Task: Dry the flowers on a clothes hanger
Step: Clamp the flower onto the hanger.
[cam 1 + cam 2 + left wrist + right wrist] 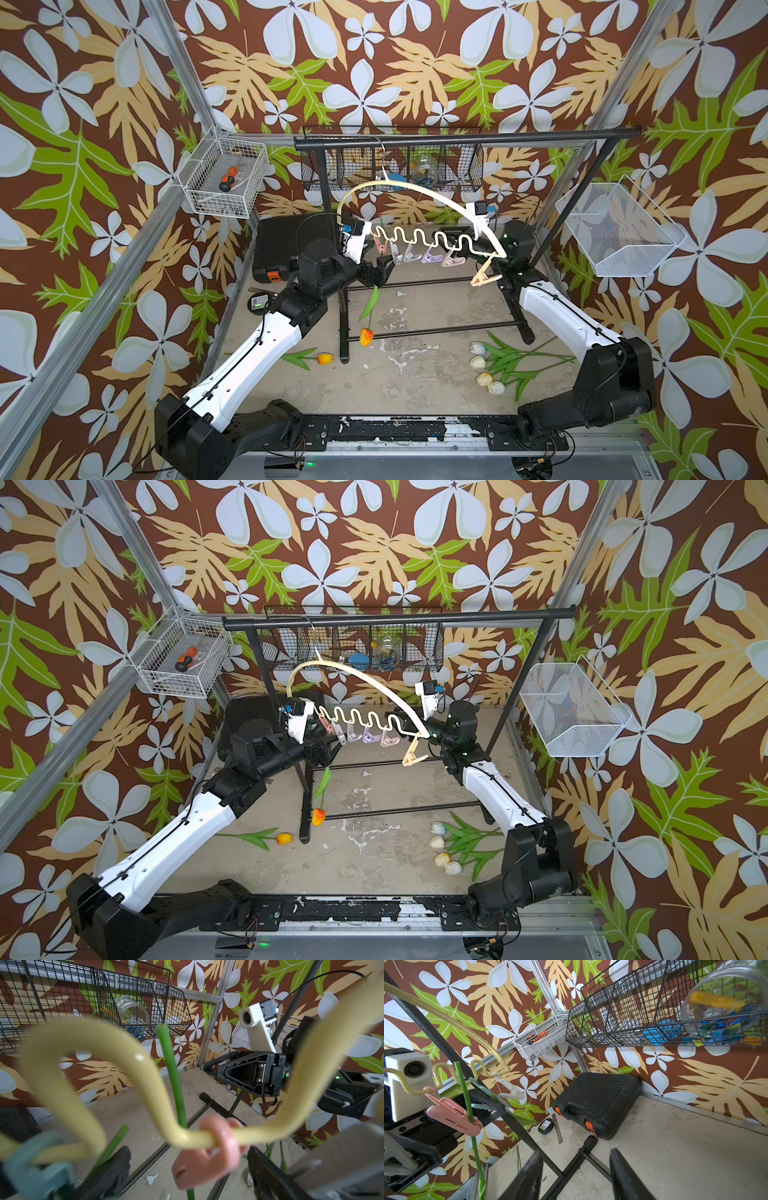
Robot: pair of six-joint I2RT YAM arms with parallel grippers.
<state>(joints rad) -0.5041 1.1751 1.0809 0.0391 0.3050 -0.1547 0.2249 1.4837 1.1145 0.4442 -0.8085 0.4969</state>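
The cream clothes hanger hangs by its hook from the black rack. An orange flower dangles head down, its stem pinched in the pink clothespin at the hanger's left end. My left gripper stands open on either side of that clothespin, its fingers apart from it. My right gripper is open and empty, behind the wavy bar. A second orange flower and several white flowers lie on the table.
The black rack has base bars across the table. A black tool case sits at the back left with a tape measure beside it. Wire baskets hang on the walls.
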